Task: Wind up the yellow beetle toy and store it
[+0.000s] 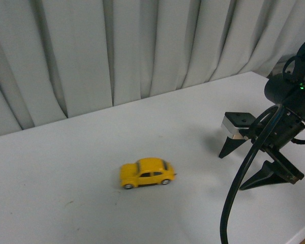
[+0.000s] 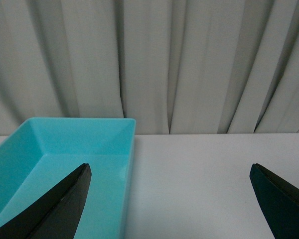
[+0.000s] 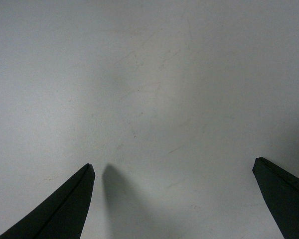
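The left gripper (image 2: 169, 167) is wide open and empty, with one blue-green box (image 2: 65, 137) near it. The one yellow beetle toy (image 1: 146, 173) sits on its wheels in the middle of the white counter (image 1: 51, 168). It looks small, light, hard and shiny, so it may slip or roll, and pinching its two sides by the doors seems best. The right gripper (image 1: 231, 173), off to the toy's right, is wide open and empty too.

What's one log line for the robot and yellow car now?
yellow beetle toy: on table, untouched | right claw: open, apart from toy | left claw: open, by teal bin
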